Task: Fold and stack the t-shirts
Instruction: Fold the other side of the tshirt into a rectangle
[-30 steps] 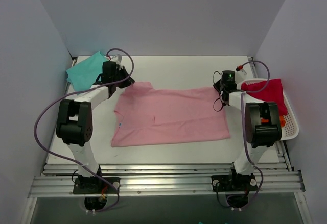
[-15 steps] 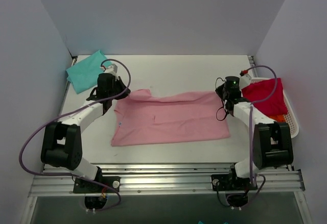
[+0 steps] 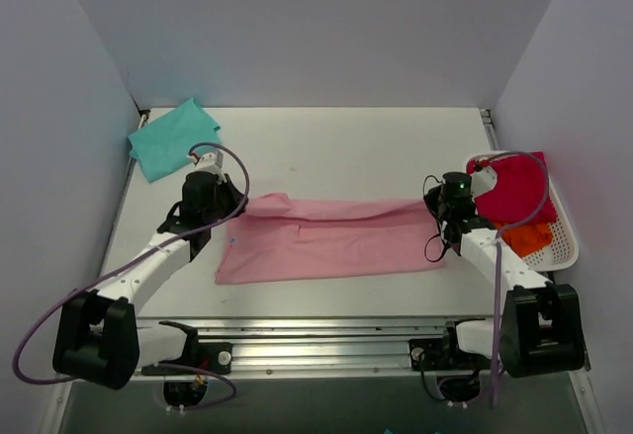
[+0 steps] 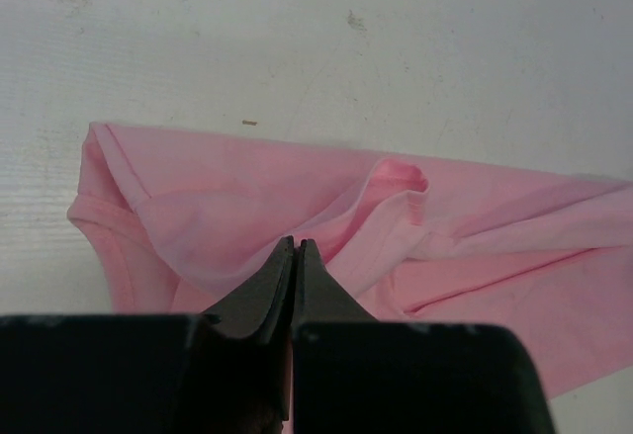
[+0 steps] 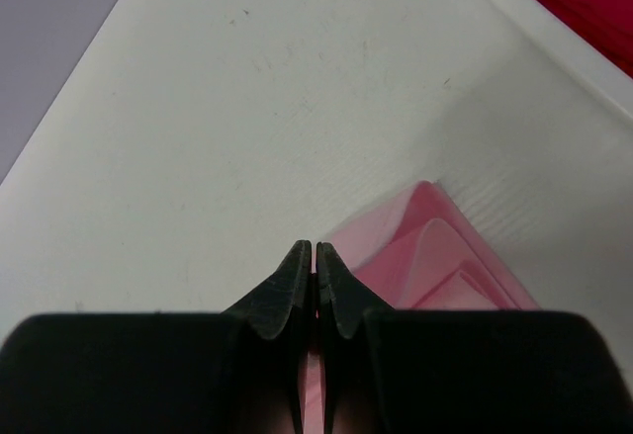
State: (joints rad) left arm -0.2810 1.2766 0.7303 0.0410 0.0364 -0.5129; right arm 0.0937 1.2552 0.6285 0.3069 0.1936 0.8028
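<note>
Spanning left to right, pink t-shirt (image 3: 326, 246), neck apparently leftward, pinched by left tool (image 4: 297, 248) and right tool (image 5: 315, 251).

The pale pink t-shirt (image 3: 331, 241) lies stretched sideways across the middle of the bench (image 3: 336, 147), its far edge raised and doubled toward the near hem, with soft creases and a sleeve bunched at its left end. Its far corners are pinched in the left claw (image 3: 216, 200) and the right claw (image 3: 447, 209). The teal t-shirt (image 3: 168, 139) lies folded in the far left corner, well apart from the pink one
</note>
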